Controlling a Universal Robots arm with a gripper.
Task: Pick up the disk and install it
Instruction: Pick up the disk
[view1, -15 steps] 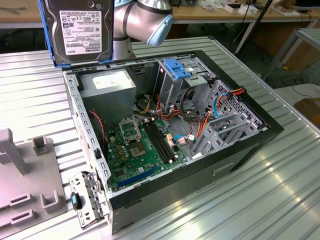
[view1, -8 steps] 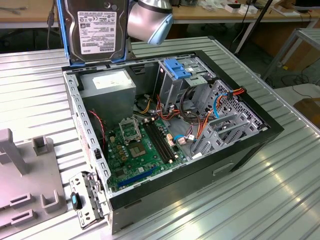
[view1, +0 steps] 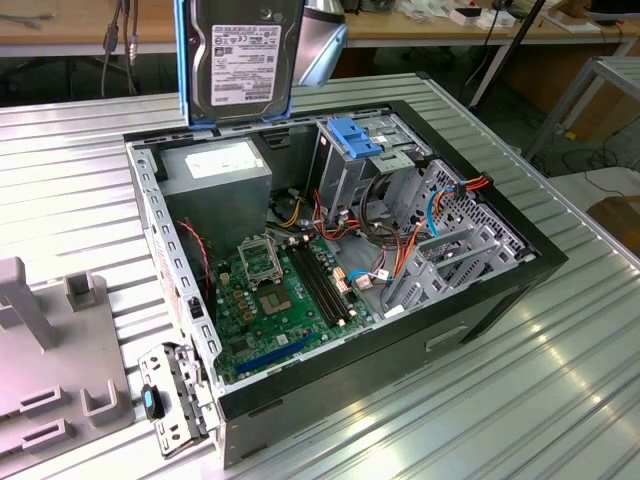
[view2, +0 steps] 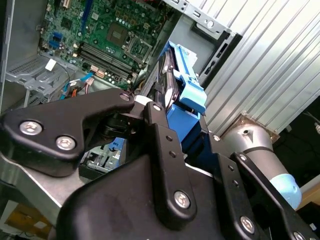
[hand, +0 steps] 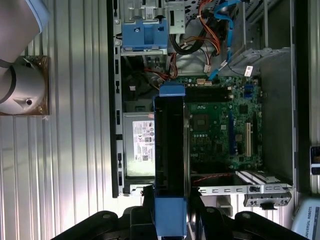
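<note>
Pick-up looks done, carry step in hand: gripper (hand: 170, 217) is clamped on the disk (view1: 240, 60), held upright above one edge of the PC case (view1: 545, 255). Disk is not yet in the case's drive cage (view1: 345, 165). I judge install needs the disk aligned w/ the cage opening.

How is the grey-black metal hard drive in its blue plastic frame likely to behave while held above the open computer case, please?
The grey-black metal disk is probably stiff: it stands on edge without sagging, and is likely heavy for its size. The gripper clamps its smooth blue plastic frame at one end, so it might slip or pivot if jolted.
</note>
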